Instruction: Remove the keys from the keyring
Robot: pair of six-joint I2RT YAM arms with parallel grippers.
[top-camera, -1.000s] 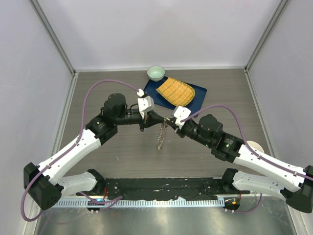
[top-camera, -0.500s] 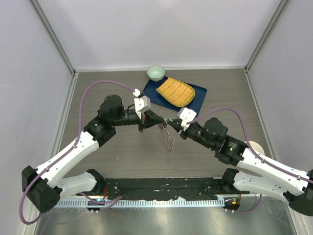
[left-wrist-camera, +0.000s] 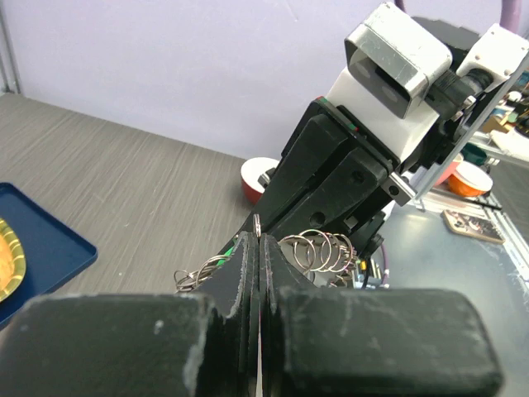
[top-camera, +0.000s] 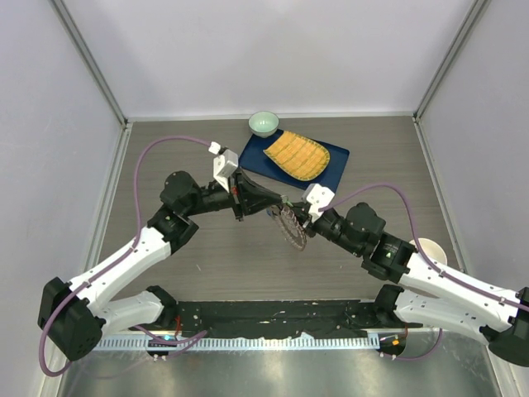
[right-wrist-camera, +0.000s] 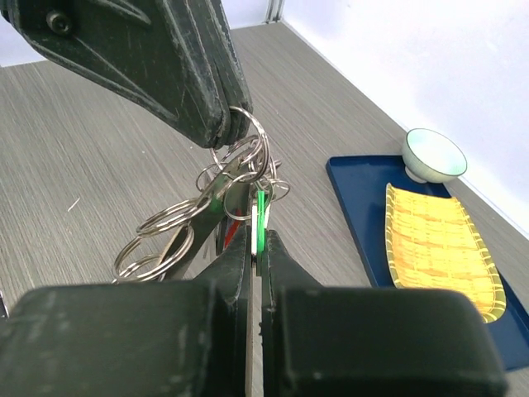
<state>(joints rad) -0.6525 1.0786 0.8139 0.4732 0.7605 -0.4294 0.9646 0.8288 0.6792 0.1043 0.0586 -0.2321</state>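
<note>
**Centre of the overhead frame:** my two arms meet nose to nose above the grey wood-grain table (top-camera: pixel 215 273), with the keyring (top-camera: pixel 285 217) strung between them and clear of the surface. The keys (top-camera: pixel 297 240) fan out from it like a spiky grey wreath just below and right of the meeting point.

The left gripper (top-camera: pixel 275 206) reaches in from the left. In my left wrist view its fingers (left-wrist-camera: pixel 240 273) are pressed flat together. A thin edge of ring pokes up from the tips, so I read it as clamped on the keyring.

The right gripper (top-camera: pixel 296 217) comes in from the lower right. Its wrist view shows the jaws closed tight on a green-headed key (right-wrist-camera: pixel 259 217), which stands up from between the fingertips. Just above that, the left gripper's dark tip pinches the top of the bundled rings. Smaller split rings (right-wrist-camera: pixel 157 227) hang loose in the lower left of that view.

At top centre of the overhead frame, well apart from the grippers, a pale green bowl (top-camera: pixel 264 123) sits on the corner of a blue tray (top-camera: pixel 339 159) carrying a yellow woven mat (top-camera: pixel 296 155). A pale cup (top-camera: pixel 430 246) shows at the right, partly hidden by my right arm.
</note>
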